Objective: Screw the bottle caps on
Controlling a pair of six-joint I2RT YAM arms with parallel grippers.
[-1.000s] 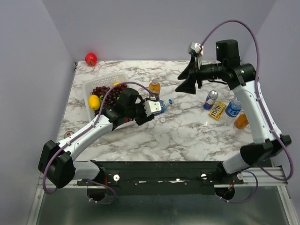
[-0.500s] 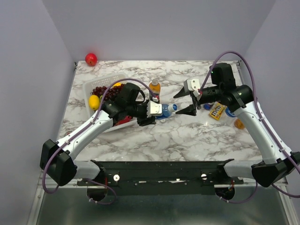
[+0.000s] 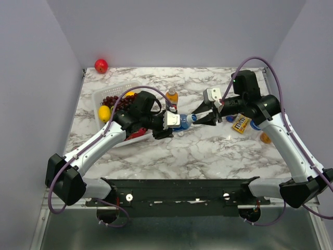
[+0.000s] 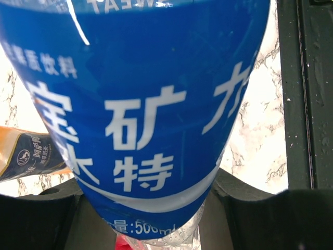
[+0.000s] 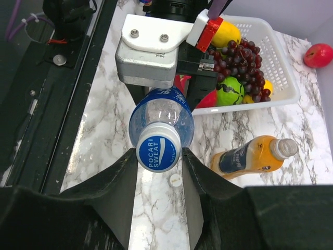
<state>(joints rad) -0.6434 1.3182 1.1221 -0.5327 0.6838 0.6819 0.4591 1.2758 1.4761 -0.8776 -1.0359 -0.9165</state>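
My left gripper (image 3: 169,124) is shut on a clear bottle with a blue label (image 3: 179,122), held level above the table with its neck pointing right. In the left wrist view the blue label (image 4: 145,114) fills the frame between the dark fingers (image 4: 260,213). A blue bottle cap (image 5: 158,152) sits on that bottle's neck. My right gripper (image 5: 158,156) is closing on this cap, one finger on each side. A white cap (image 5: 176,180) lies on the marble below. An uncapped orange-drink bottle (image 3: 171,97) stands just behind.
A white basket (image 3: 104,96) of fruit sits at the back left, with a red apple (image 3: 101,65) in the far corner. A yellow candy packet (image 3: 240,123), another blue-label bottle (image 3: 255,125) and an orange bottle (image 3: 266,138) lie under my right arm.
My right gripper came down and toward the front from the back of the table to the bottle's neck and is closing on the blue cap. The left gripper lifted and levelled the bottle slightly.
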